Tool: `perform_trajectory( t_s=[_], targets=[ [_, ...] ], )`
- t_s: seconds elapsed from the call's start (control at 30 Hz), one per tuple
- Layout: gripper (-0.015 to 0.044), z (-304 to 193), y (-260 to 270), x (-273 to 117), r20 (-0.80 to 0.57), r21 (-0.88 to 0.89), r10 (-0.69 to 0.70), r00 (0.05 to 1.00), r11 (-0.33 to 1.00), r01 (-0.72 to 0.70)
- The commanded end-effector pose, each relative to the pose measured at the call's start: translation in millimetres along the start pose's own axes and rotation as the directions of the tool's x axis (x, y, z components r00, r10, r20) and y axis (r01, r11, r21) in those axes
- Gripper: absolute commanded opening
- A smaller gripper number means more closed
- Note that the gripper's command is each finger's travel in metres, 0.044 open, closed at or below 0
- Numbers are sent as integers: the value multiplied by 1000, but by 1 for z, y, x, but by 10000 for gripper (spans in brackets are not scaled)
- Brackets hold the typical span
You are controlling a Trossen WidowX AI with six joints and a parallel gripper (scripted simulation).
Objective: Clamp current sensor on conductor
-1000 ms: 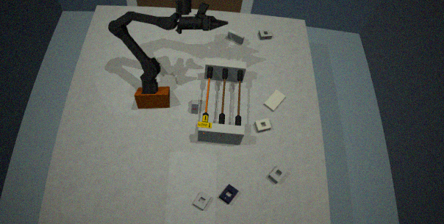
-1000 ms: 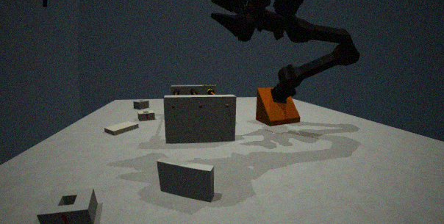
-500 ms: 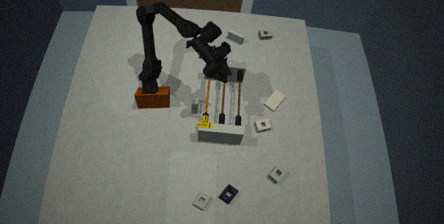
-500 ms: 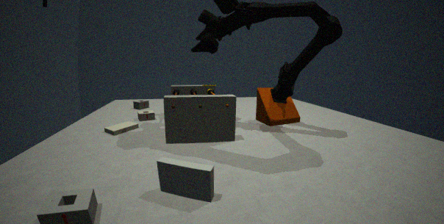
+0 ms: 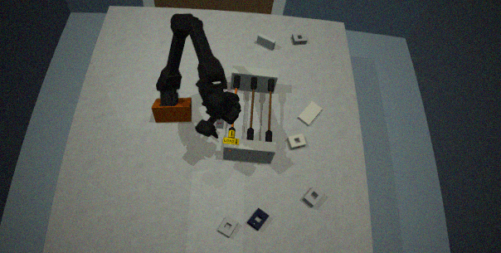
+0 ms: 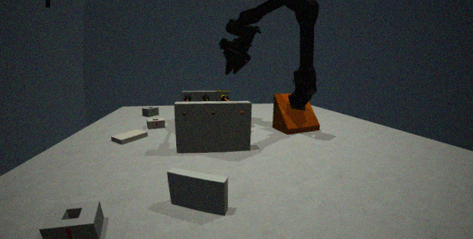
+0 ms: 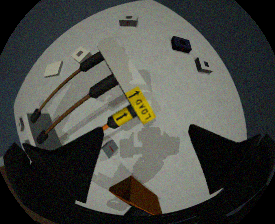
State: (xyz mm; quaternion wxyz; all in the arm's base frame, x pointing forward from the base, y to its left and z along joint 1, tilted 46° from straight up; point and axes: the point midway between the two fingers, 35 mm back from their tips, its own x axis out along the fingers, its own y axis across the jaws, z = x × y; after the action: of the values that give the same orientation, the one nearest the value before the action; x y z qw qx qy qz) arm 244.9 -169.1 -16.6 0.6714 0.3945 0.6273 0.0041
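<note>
My gripper (image 5: 224,129) (image 6: 231,73) (image 7: 147,130) is open and empty, high above the table beside the LOAD end of the conductor stand, fingers pointing down. The small grey sensor (image 5: 220,124) (image 7: 110,148) with a red mark stands on the table between the orange robot base and the stand; the arm partly hides it in the top view. Its arrow direction is too small to tell. The orange conductor (image 5: 235,91) (image 7: 106,127) is the stand's outer one on the base side. The yellow LOAD marker (image 5: 231,141) (image 7: 142,107) sits at its end, beside a yellow arrow sleeve (image 7: 122,117).
Two brown conductors (image 5: 252,112) (image 5: 270,112) run beside the orange one between grey end walls (image 5: 249,153) (image 6: 213,129). A dark blue block (image 5: 254,223) (image 7: 181,44), a flat pale block (image 5: 310,113) (image 6: 129,136) and several grey or white blocks lie around the stand. The orange base (image 5: 172,114) (image 6: 295,117) stands beside it.
</note>
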Motion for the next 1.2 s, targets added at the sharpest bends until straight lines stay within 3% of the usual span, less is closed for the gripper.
perform_trajectory(
  t_s=[0.0,0.57,0.87,1.17],
  targets=[
    [440,0,0,-1,-16,10,38,999,999,-38],
    [440,-1,3,0,-23,0,39,999,999,-39],
    [440,-94,103,37,-380,-419,50,923,881,-220],
    [440,-103,109,40,-407,-444,46,912,863,-241]
  ],
)
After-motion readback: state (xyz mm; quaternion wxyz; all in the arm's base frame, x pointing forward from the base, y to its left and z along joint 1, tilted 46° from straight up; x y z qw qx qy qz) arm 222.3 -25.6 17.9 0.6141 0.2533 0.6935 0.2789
